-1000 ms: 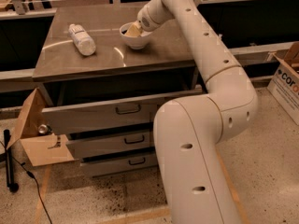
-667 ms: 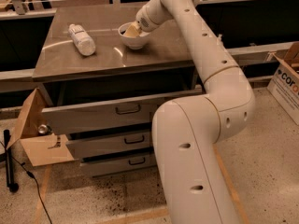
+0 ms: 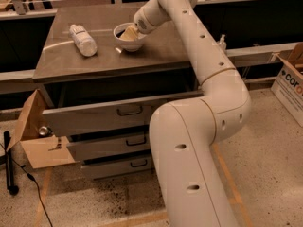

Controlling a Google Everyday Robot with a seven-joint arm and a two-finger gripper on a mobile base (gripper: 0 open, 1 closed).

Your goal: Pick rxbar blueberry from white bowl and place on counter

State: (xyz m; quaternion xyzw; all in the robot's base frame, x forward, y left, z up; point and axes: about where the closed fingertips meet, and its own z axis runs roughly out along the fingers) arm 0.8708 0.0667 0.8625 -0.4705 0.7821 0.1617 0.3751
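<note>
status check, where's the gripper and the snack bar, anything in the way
Gripper at the white bowl, reaching in. Snack bar in the bowl. Bottle lying on the counter, apart from the bowl, not blocking.

Warm, dimmish light from above lays pale glare streaks on the counter at upper left, where the gripper sits over the white bowl, and leaves deep shadow beneath the counter's overhang.
</note>
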